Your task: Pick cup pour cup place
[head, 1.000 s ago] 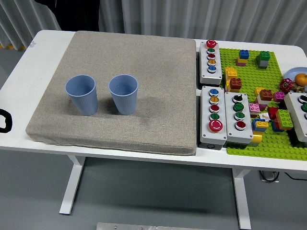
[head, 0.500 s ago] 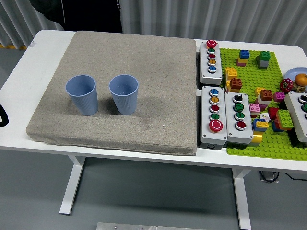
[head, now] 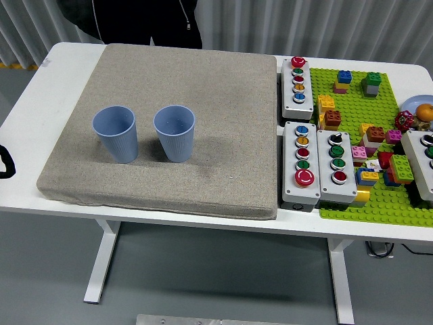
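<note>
in the head view, only a sliver of the left hand is seen at the left edge, its grip impossible to tell, with two blue cups upright on the grey mat well to its right.

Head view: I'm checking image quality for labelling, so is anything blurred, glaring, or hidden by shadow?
Head view: sharp and evenly lit; the two blue cups cast only soft shadows to their left on the grey mat; no glare on the white table; right edge crops the brick plate.
</note>
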